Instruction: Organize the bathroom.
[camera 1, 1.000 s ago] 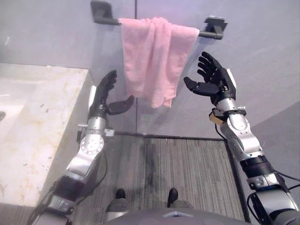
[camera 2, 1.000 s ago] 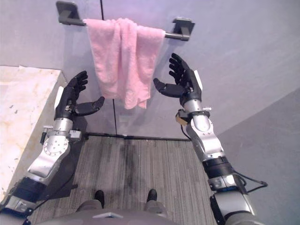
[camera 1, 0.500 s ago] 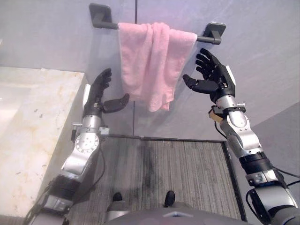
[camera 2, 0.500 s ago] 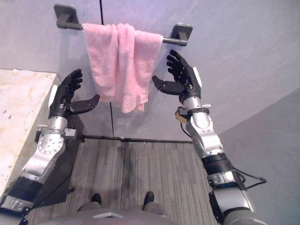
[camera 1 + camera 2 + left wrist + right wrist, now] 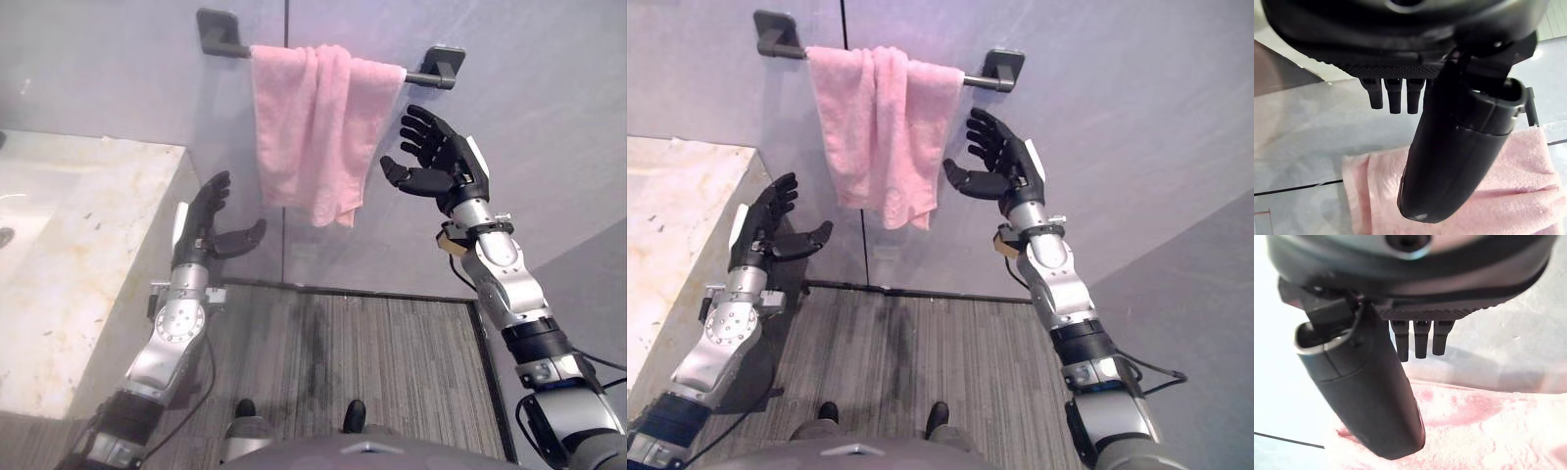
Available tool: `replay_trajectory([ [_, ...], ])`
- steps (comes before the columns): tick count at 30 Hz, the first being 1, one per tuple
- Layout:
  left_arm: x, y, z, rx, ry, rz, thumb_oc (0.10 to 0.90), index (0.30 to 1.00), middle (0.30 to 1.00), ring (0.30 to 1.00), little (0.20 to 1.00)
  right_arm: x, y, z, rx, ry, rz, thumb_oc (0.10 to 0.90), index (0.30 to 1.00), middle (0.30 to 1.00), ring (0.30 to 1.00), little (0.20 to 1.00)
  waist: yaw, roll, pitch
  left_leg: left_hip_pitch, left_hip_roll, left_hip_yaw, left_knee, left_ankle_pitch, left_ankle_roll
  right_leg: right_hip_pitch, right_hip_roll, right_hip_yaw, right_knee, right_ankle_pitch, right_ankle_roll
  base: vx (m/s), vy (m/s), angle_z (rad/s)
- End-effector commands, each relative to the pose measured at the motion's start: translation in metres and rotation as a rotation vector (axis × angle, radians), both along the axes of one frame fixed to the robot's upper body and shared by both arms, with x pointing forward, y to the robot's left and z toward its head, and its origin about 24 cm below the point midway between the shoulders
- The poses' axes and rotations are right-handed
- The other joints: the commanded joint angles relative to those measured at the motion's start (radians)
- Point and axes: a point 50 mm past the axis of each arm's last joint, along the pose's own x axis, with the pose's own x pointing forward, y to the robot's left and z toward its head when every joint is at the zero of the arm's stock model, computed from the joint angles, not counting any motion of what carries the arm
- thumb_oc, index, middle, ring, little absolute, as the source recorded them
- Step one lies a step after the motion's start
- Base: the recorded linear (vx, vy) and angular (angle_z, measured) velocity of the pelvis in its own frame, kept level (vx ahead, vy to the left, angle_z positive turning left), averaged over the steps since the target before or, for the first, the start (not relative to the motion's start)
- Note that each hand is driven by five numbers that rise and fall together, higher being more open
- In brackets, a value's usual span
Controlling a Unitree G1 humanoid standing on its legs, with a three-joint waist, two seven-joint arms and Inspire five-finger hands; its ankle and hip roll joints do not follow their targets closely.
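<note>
Both hands, the left hand (image 5: 206,223) and right hand (image 5: 438,160), were spread wide and empty flanking the bunched pink terry towel (image 5: 315,127) on its dark wall rail (image 5: 428,76), apparently poised to straighten it.

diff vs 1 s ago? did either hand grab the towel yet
No grab yet. The left hand has dropped lower and drawn away from the pink towel; the right hand has stayed at about the same height and edged closer to the towel's side, without touching it. Both hands remain open and empty. The towel hangs on the rail as before, beside the marble counter.
</note>
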Motion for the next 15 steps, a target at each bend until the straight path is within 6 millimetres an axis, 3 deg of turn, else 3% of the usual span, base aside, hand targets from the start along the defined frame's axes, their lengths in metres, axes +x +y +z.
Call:
replay_trajectory([
  [1,0.0,-0.013,0.033,-0.039,-0.198,-0.079,0.8,0.9,0.9,0.9,0.9,0.013,-0.01,0.074,-0.027,-0.257,-0.006,0.8,0.9,0.9,0.9,0.9,0.013,0.011,-0.119,-0.018,-0.037,-0.059,-0.004,-0.051,0.033,0.026,0.045,-0.008,-0.002,-0.063,0.004,0.05,-0.019,0.09],
  [14,-0.01,0.0,0.029,-0.016,-0.19,-0.056,0.8,0.9,0.9,0.9,0.9,0.027,-0.005,0.082,-0.01,-0.251,-0.033,0.8,0.9,0.9,0.9,0.9,0.033,0.022,-0.117,-0.013,-0.035,-0.052,-0.004,-0.045,0.034,0.036,0.048,-0.008,-0.002,-0.064,-0.002,0.05,-0.029,0.03],
  [15,-0.011,0.0,0.029,-0.017,-0.189,-0.054,0.8,0.9,0.9,0.9,0.9,0.027,-0.004,0.082,-0.013,-0.251,-0.035,0.651,0.676,0.676,0.676,0.676,0.033,0.024,-0.117,-0.012,-0.035,-0.053,-0.004,-0.045,0.034,0.039,0.047,-0.009,-0.002,-0.066,-0.003,0.03,-0.008,0.04],
])
